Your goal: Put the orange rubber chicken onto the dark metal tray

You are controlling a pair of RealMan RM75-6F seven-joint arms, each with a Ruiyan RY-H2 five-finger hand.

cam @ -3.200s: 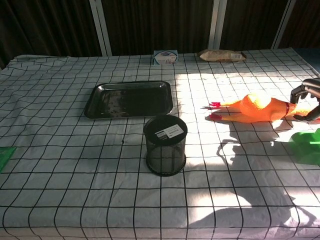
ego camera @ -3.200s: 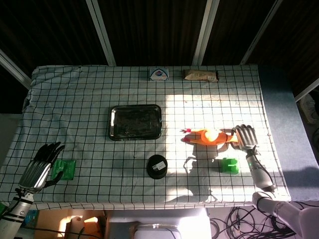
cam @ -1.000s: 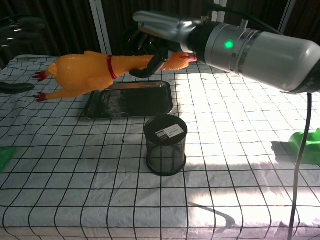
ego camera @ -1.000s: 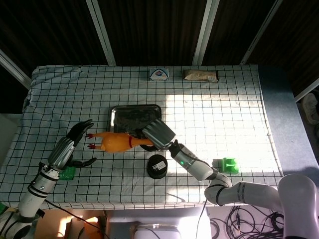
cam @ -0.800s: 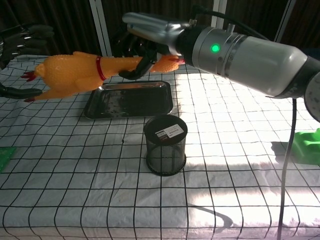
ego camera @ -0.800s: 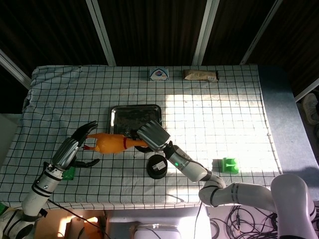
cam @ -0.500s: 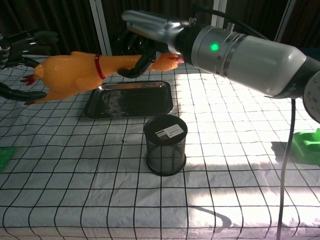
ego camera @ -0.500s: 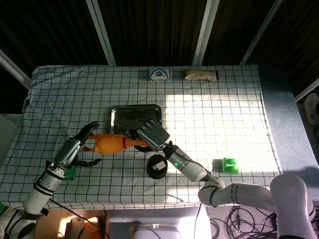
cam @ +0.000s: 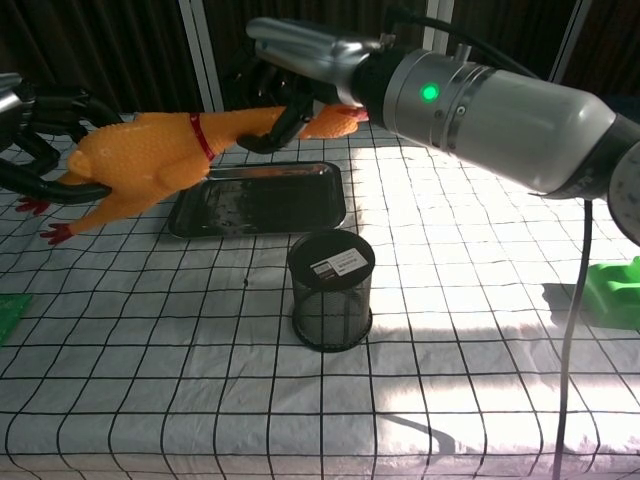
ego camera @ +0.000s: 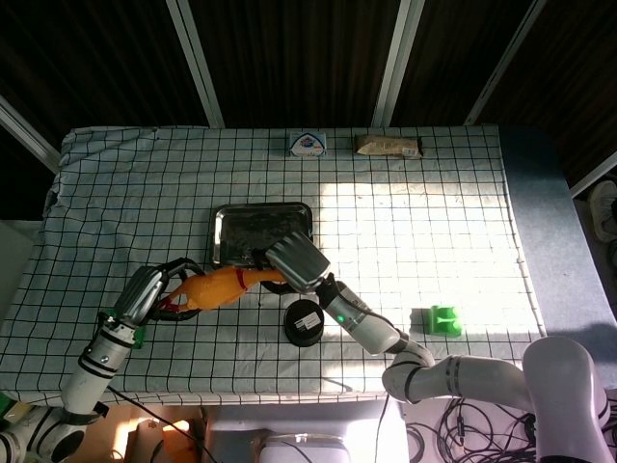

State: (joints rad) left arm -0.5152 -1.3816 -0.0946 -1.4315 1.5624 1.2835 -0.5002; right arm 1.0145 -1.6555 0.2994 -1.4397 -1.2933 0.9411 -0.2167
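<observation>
Chicken [cam: 150,160] airborne, both hands' fingers holding it: right hand [cam: 290,85] neck, left hand [ego camera: 154,286] body. Tray [cam: 260,200] empty; placing left.

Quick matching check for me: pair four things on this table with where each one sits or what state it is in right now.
Things:
1. chicken
2. tray
3. mesh cup
4. green block

States:
A. stands in front of the tray
B. lies flat, nothing on it
C. held in the air by the left hand and right hand
D. at the table's right side, apart from the rest

Pairs: 1-C, 2-B, 3-A, 4-D
</observation>
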